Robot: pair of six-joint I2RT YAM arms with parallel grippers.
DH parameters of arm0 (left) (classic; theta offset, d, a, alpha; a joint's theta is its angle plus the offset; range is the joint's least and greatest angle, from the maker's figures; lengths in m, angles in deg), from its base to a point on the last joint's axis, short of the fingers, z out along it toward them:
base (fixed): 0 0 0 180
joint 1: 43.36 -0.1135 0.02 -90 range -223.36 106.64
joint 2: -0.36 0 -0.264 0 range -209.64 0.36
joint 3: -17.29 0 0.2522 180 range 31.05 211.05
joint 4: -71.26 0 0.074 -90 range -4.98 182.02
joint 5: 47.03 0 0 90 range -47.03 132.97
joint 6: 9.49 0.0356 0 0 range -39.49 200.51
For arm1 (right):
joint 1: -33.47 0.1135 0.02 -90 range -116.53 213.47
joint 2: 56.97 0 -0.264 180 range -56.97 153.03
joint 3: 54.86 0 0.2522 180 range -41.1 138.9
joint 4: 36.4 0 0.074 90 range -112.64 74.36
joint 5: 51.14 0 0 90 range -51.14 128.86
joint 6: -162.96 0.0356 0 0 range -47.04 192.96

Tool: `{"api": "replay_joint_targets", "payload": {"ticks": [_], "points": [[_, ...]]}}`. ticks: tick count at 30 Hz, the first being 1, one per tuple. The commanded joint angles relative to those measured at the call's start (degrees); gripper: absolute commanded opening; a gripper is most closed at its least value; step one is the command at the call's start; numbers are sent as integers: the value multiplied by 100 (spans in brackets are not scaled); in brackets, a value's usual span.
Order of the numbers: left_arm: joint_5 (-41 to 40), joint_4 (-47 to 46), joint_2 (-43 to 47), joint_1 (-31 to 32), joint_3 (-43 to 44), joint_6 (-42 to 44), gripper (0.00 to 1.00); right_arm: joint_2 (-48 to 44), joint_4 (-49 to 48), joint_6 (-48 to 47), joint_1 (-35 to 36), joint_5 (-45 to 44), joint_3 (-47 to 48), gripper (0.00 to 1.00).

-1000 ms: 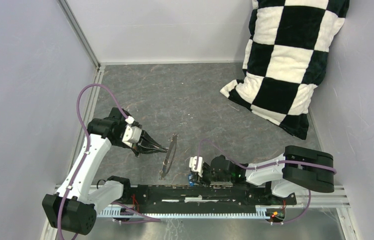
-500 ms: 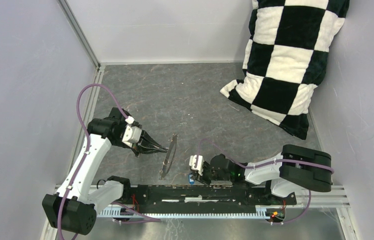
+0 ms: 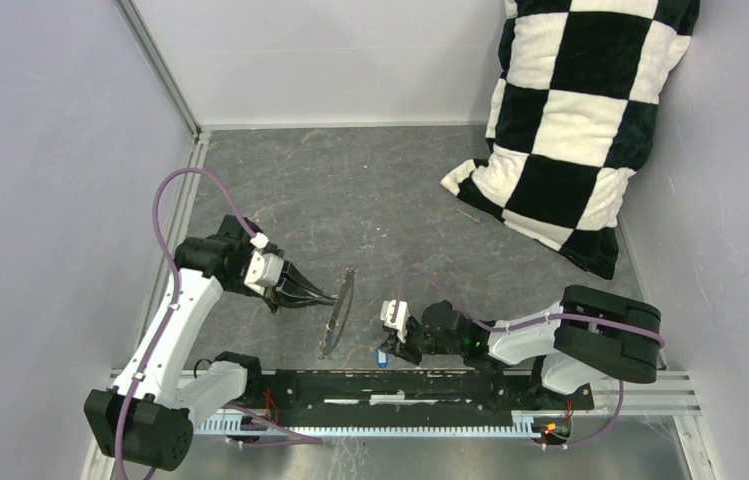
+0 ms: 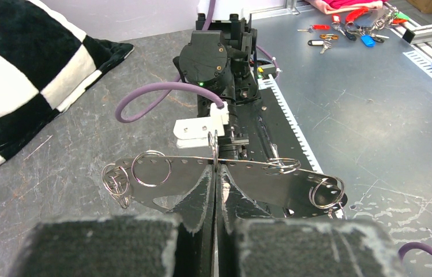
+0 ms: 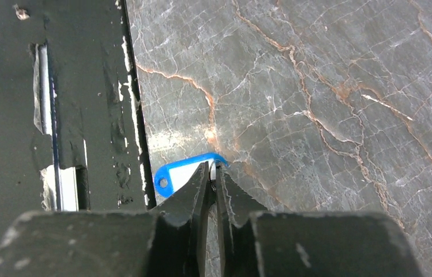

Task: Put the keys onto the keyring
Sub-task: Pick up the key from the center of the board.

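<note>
**Left gripper** (image 4: 214,170): clenched on the keyring (image 3: 337,315), both fingers pressed flat together on its thin metal edge. It is held off the counter (image 3: 370,190), left of centre.

**Keyring**: dark grey metal, tilted. From above it is edge-on and reads as a thin rod running near to far. In the left wrist view it is a flat band with small holes along it, spreading to either side of the fingers. Several small split rings (image 4: 151,168) hang on it, at both ends and near the middle.

**Right gripper** (image 5: 214,173): low at the near edge of the counter, right of the keyring and apart from it. The fingers are closed to a thin slit on one end of the blue-headed key (image 5: 179,173).

**Blue-headed key**: bright blue rim, pale centre, a small hole at the free end. It lies on the grey veined counter, touching or just beside the edge of the black mounting rail (image 3: 380,385). The blade is hidden by the fingers.

**Pillow** (image 3: 580,110): black-and-white chequered, propped in the far right corner, well apart from both arms.

**Tagged keys** (image 4: 349,26): a small heap with red, orange and blue tags on the bare metal surface beyond the rail, seen only in the left wrist view.
</note>
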Motion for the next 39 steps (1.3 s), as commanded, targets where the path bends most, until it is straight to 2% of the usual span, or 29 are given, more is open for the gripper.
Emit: {"api": "replay_joint_targets", "payload": {"ticks": [1, 4, 12, 14, 16, 21, 25, 28, 31, 34, 39], "points": [[562, 36, 84, 16, 17, 254, 2, 53, -470, 291, -142, 351, 81, 10], [553, 35, 79, 22, 10, 255, 2, 64, -619, 398, -234, 551, 59, 1], [553, 36, 54, 25, 42, 230, 2, -128, -377, 173, -275, 757, 85, 1], [559, 41, 31, 31, 91, 169, 2, -378, -274, 24, -278, 734, 87, 1], [549, 415, -77, 120, 252, 466, 2, -785, -1, -273, -274, 669, 123, 1], [513, 476, -198, 492, 513, -358, 2, -2029, 998, -1425, -136, 438, 553, 1], [484, 121, -114, 598, 765, -1270, 2, -2580, 1867, -1841, -113, 454, 1233, 1], [539, -1188, 60, 629, 955, -2573, 2, -3001, 2270, -2126, -40, 449, 1708, 1], [544, -2087, 190, 729, 1082, -3351, 2, -3294, 2638, -2590, 52, 380, 2126, 1], [546, -2331, 153, 842, 1291, -3635, 2, -3423, 2982, -2958, 80, 392, 2463, 1], [545, -2341, 148, 927, 1484, -3582, 2, -3634, 3055, -3405, 81, 426, 2733, 1]]}}
